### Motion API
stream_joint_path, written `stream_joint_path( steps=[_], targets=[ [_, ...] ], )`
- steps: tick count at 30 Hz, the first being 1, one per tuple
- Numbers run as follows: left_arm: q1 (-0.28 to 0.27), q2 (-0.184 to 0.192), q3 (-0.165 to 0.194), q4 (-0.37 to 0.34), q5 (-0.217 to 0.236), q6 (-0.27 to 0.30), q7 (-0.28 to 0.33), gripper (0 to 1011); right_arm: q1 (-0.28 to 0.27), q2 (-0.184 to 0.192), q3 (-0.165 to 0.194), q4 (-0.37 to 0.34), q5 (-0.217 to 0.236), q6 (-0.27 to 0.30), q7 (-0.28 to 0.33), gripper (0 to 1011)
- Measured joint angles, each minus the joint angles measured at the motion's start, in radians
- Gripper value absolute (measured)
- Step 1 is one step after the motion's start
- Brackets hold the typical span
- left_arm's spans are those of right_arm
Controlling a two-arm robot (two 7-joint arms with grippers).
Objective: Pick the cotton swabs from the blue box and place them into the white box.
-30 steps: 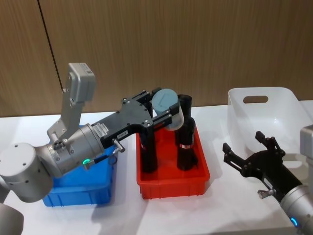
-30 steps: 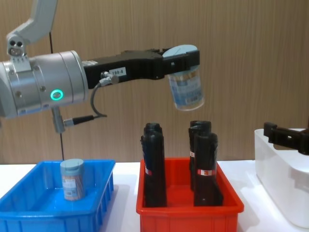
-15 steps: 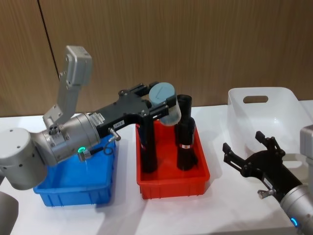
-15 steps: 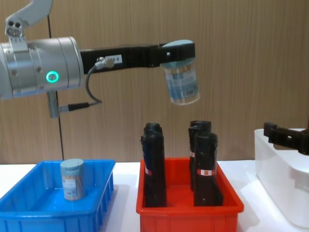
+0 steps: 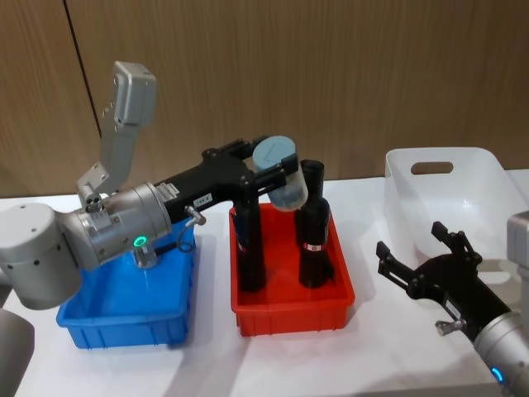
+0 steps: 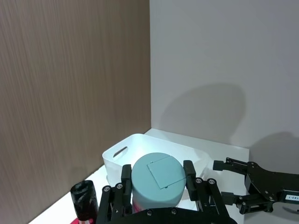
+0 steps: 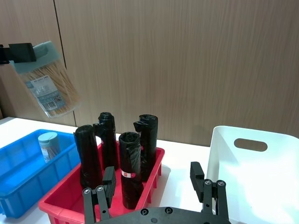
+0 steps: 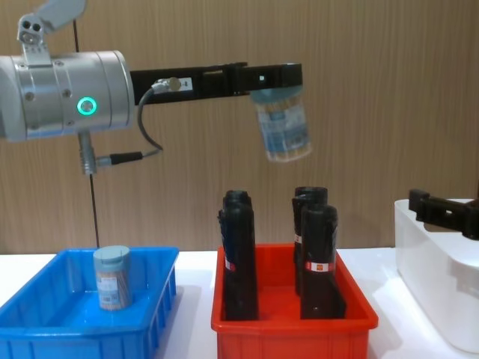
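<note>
My left gripper point(image 5: 269, 168) point(image 8: 274, 81) point(image 6: 157, 176) is shut on a jar of cotton swabs point(image 5: 279, 172) point(image 8: 283, 127) point(image 7: 46, 80) point(image 6: 157, 177), held tilted high above the red bin. Another cotton swab jar point(image 8: 112, 277) point(image 7: 47, 145) stands upright in the blue box point(image 5: 124, 308) point(image 8: 75, 318) point(image 7: 21, 175) at the left. The white box point(image 5: 450, 194) point(image 8: 438, 280) point(image 7: 254, 172) point(image 6: 140, 151) sits at the right. My right gripper point(image 5: 417, 260) point(image 7: 154, 186) rests open, low beside the white box, with nothing between its fingers.
A red bin point(image 5: 291, 308) point(image 8: 292, 329) point(image 7: 70, 205) between the two boxes holds several tall black wrapped rolls point(image 5: 312, 227) point(image 8: 239, 258) standing upright. A wood-panel wall rises behind the white table point(image 5: 372, 347).
My left arm has risen and levelled out, carrying the swab jar slightly higher above the red bin. The right arm has not moved.
</note>
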Motion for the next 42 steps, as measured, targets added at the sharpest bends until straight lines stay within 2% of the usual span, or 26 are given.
stream_joint_path(
  steps=[11,26,33,42],
  targets=[
    [-0.017,-0.013,0.015,0.027,-0.020,0.039,-0.008,669,0.000,0.000,0.000,0.000,0.000,0.000,0.000,1001],
    [-0.026,-0.020,0.027,0.040,-0.027,0.053,-0.025,670,0.000,0.000,0.001,0.000,0.000,0.000,0.005,1001],
    [-0.028,-0.021,0.030,0.043,-0.028,0.056,-0.029,670,0.003,0.009,0.004,-0.001,0.005,0.004,0.047,1001],
    [-0.029,-0.022,0.031,0.044,-0.029,0.057,-0.031,670,0.020,0.029,0.009,-0.014,0.008,0.046,0.143,1001]
  ],
)
